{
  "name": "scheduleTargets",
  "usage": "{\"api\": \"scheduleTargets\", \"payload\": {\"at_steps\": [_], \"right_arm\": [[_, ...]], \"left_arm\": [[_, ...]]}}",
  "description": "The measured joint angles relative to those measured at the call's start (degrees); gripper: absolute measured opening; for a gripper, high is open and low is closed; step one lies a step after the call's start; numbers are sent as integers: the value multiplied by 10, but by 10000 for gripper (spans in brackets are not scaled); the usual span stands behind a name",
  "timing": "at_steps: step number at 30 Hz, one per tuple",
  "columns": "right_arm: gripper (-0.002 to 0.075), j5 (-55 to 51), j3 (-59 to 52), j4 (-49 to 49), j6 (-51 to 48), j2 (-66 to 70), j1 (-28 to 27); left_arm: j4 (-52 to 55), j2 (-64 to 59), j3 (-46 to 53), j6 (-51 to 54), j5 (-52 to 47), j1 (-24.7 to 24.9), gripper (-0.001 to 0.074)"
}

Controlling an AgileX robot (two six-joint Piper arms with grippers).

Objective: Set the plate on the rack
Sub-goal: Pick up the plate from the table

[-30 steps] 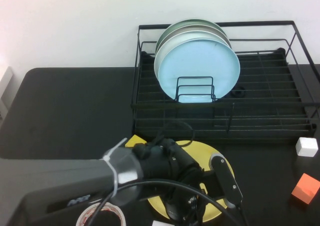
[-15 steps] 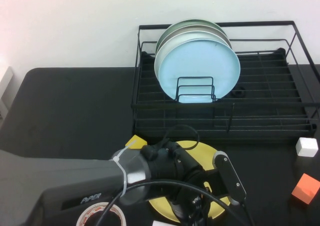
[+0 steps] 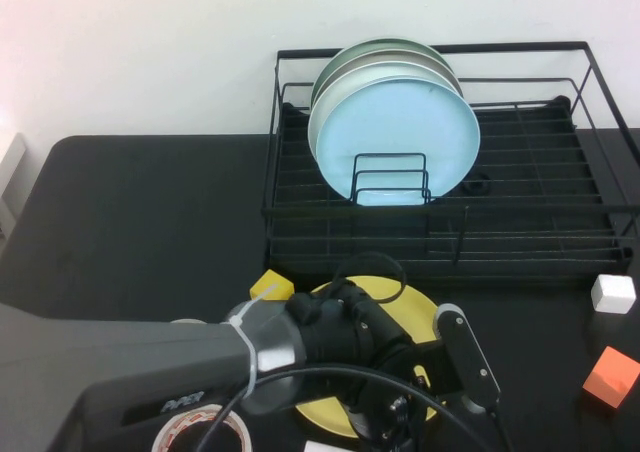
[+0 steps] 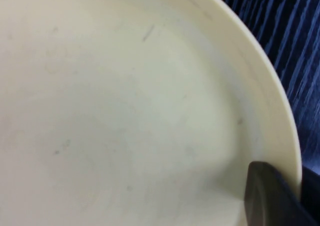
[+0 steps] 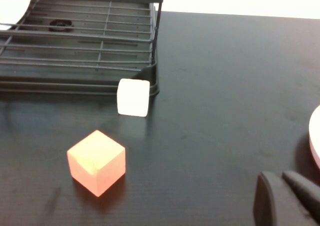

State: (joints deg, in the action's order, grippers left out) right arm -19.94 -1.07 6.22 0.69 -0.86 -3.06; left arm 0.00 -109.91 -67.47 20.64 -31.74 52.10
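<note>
The pale yellow plate (image 3: 330, 417) lies flat on the black table in front of the black wire rack (image 3: 520, 232), mostly covered by my left arm. In the left wrist view the plate (image 4: 125, 111) fills the picture. My left gripper (image 3: 470, 367) is at the plate's right rim. One finger (image 4: 270, 196) rests on the plate's inner face, and the rim runs between it and a dark shape outside, so the gripper (image 4: 300, 186) looks shut on the rim. My right gripper (image 5: 287, 198) is shut and empty, well above the table right of the rack (image 5: 80, 41). It is out of the high view.
A light blue plate (image 3: 400, 142) and grey-green plates (image 3: 385, 57) stand upright in the rack's left half. A yellow block (image 3: 272, 285), a tape roll (image 3: 200, 437), a white cube (image 3: 613, 293) (image 5: 133, 97) and an orange cube (image 3: 610, 376) (image 5: 96, 162) lie on the table.
My left arm and gripper have shifted a little to the right over the plate, towards its right rim. The plate has stayed in place.
</note>
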Motion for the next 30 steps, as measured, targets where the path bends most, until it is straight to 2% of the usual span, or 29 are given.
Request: {"api": "scheduleTargets", "payload": {"at_steps": [16,30], "right_arm": [[11,0,0,0,0,0,0],[11,0,0,0,0,0,0]], "left_arm": [[-32,114,5,-43,-45,1,4],[-41,143,5,-45,-71,4,4]]}}
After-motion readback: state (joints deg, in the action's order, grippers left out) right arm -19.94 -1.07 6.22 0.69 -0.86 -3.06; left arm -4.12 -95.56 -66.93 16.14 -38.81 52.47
